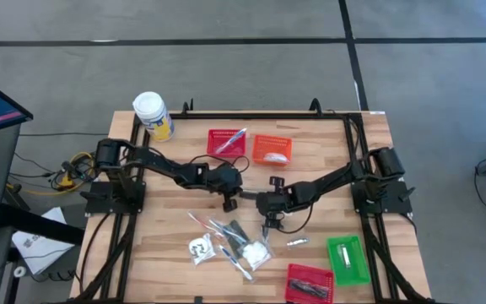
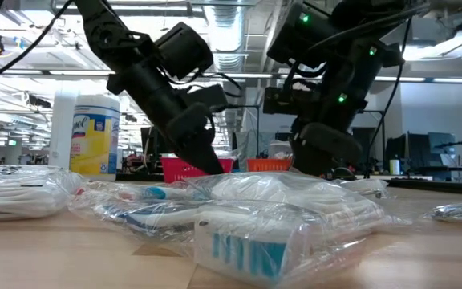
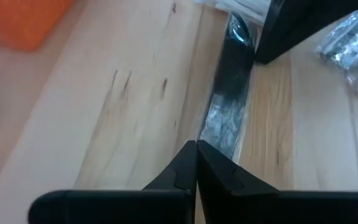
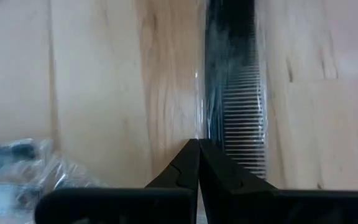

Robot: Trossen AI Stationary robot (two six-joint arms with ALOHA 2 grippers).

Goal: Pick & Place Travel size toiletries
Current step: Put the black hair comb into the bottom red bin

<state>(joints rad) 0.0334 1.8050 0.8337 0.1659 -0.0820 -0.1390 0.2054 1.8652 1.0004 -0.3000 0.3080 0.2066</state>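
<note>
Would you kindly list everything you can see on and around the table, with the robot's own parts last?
Jar: one, white lid and yellow label, far left corner of the table.
Baskets: four; a red one and an orange one at the far middle, a green one and another red one at the near right.
Wrapped toiletries: a loose pile, count unclear, clear and white, near middle.
Wrapped comb: one, black, just ahead of both grippers.
Small silver packet: one, right of the pile.
Table: one, light wood.
Left gripper: jaws shut, table centre.
Right gripper: jaws shut, centre, beside the pile.
</note>
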